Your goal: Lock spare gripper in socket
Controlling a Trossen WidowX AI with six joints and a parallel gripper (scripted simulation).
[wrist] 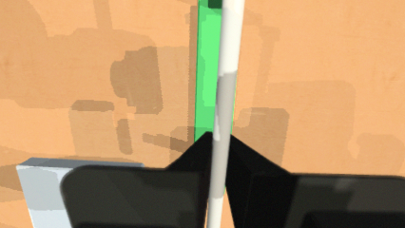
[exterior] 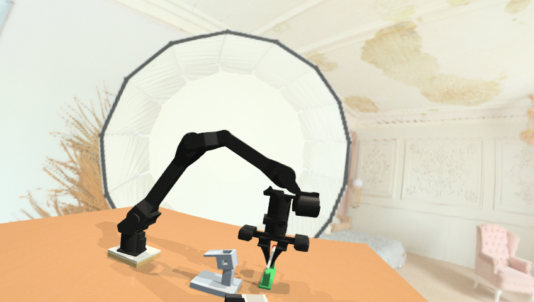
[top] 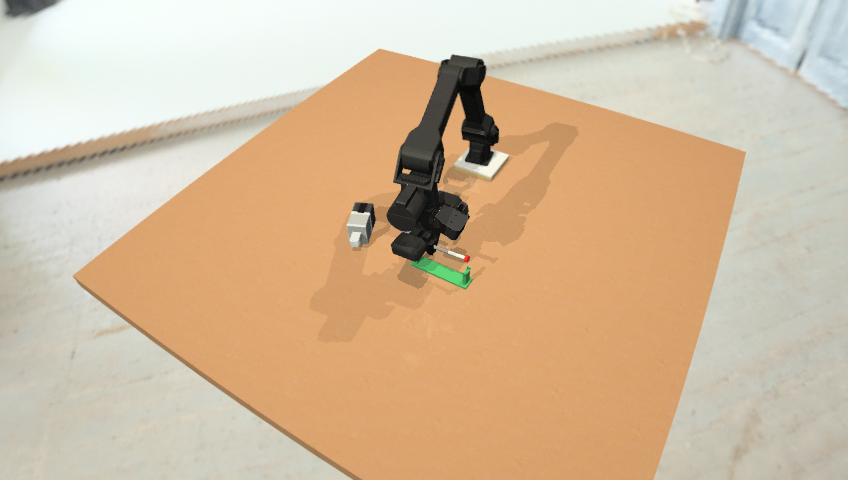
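My gripper (top: 433,250) (exterior: 270,263) (wrist: 216,139) is shut on the lock pin and points down over the green rack. The lock pin (top: 454,253) (exterior: 271,257) (wrist: 228,90) is white with a red head; it lies roughly level, above and nearly along the green rack (top: 440,271) (wrist: 207,76). The grey mount (exterior: 213,282) (wrist: 44,187) stands beside the rack. Its raised socket has no pin through it in the exterior view; in the top view the arm hides the mount. The spare gripper (top: 360,223) (exterior: 255,298), light grey and black, lies apart on the table, cut off in the exterior view.
The green rack has an upright post near its end in the top view; its other end is hidden by my gripper. The arm's white base plate (top: 498,166) (exterior: 150,253) is at the back. The mount stands between that base and the spare gripper in the exterior view.
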